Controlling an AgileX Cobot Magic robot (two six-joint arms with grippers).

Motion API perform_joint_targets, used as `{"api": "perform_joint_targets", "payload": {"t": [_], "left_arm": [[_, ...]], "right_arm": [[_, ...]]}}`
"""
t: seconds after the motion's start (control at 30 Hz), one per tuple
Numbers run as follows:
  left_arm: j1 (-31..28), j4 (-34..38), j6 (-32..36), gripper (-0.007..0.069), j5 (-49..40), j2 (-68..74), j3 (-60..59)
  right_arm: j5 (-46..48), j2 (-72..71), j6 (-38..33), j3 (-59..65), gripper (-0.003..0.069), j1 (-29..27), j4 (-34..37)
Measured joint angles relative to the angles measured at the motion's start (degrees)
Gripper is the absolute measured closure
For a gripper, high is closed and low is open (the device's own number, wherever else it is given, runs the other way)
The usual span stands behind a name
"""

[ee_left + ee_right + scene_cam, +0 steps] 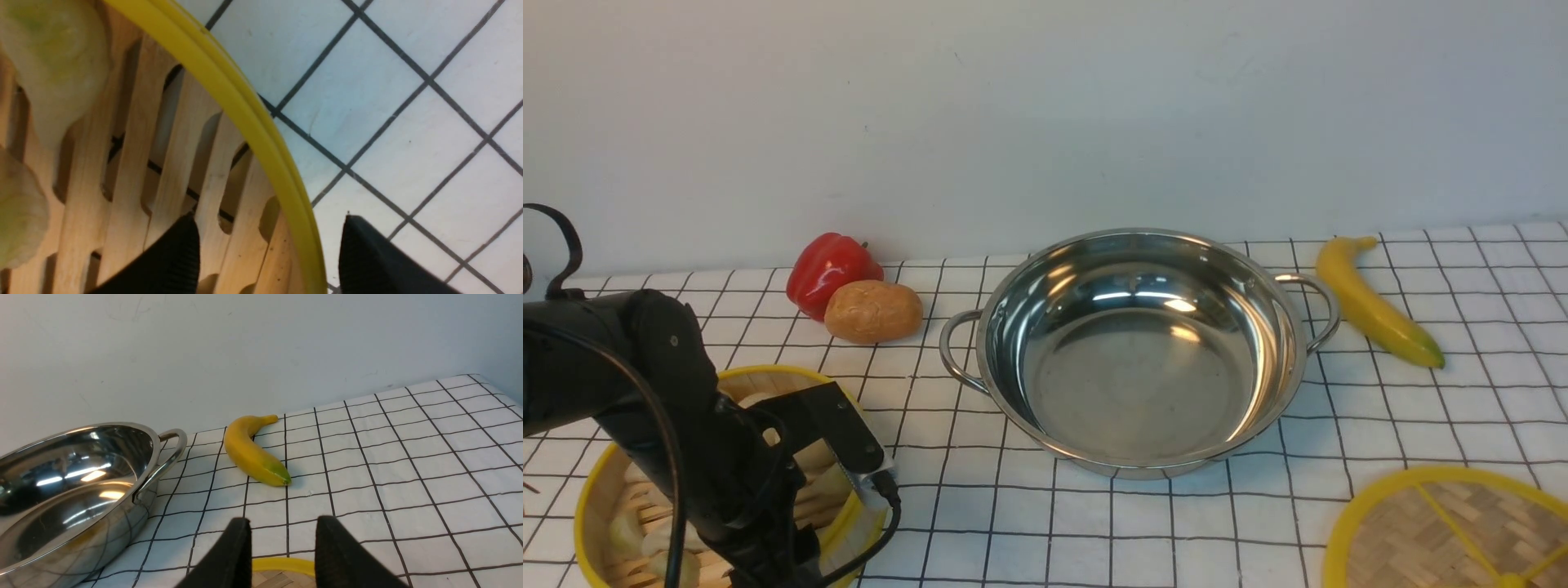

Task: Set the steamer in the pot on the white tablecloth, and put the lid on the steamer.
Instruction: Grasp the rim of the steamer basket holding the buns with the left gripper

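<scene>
Jaws of the left gripper (269,218) stand well apart astride the near wall of the steamer (587,510), one ribbed black finger (171,261) over the slatted floor inside, the other (376,257) outside above the white tablecloth (1421,392); a gap shows on both sides of the yellow rim, so nothing is clamped. The right gripper (284,520) is likewise parted and empty, pointing nearly level, short of the far edge of the lid (1405,539). The steamer sits at the front left of the cloth, well apart from the pot (1143,392) and partly hidden by the black left arm (621,359). It is a round, shallow bamboo basket with double yellow hoops along its top edge and pale wooden slats with rounded slots through which the black grid lines show; soft, pale dumplings (49,61) with a greenish tint rest on the slats. The pot, wide, shallow and mirror-bright steel with two loop handles, stands empty at the centre of the cloth. The lid, a flat disc of woven bamboo strips with a yellow rim and yellow spokes, lies flat at the front right. A smooth yellow banana (1372,302) with a green tip lies just beyond the pot's right handle. A glossy red bell pepper (829,265) and a matte brown potato (874,310) touch each other near the left handle, by the plain grey wall (1045,106).
</scene>
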State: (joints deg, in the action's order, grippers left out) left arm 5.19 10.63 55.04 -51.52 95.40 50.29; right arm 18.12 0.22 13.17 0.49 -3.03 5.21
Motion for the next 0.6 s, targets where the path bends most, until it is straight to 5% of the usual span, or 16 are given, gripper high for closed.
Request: {"api": "perform_joint_targets", "payload": {"t": [0.37, 0.6], "left_arm": [[0.00, 0.54, -1.81, 0.0466, -0.80, 0.00, 0.00], [0.00, 1.56, -2.59, 0.0556, -0.82, 0.00, 0.00]], "right_arm": [[0.00, 0.00, 0.00, 0.00, 0.0419, 0.00, 0.00], [0.00, 0.00, 0.00, 0.00, 0.0419, 0.00, 0.00]]}}
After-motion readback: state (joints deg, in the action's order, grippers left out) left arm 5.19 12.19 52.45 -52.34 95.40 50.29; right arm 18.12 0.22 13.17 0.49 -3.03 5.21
